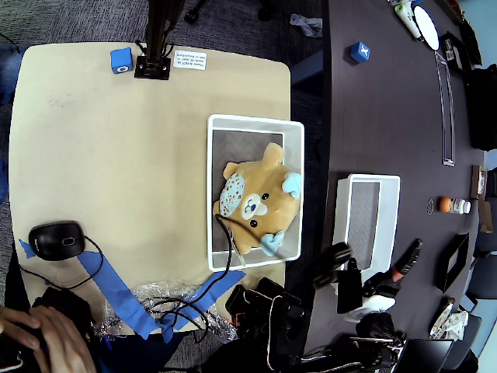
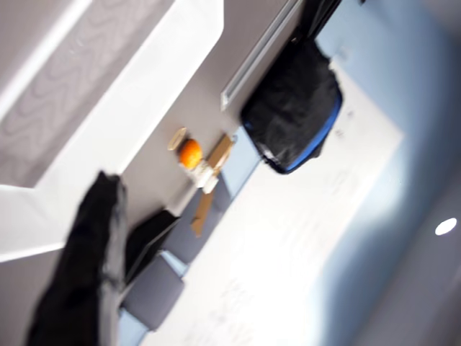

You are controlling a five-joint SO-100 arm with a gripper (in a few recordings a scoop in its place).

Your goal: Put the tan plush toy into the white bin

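A tan plush toy (image 1: 256, 203), bear-like with pale blue ears and a spotted patch, lies face up inside a white rectangular plastic bin (image 1: 255, 120) at the right edge of a beige table (image 1: 116, 171). Right of that bin, on a dark table, sits a narrower white bin (image 1: 371, 181). The black gripper (image 1: 332, 263) hangs at the lower right of the narrower bin; its jaw setting is unclear. A black computer mouse (image 1: 56, 240) sits left of the wider bin
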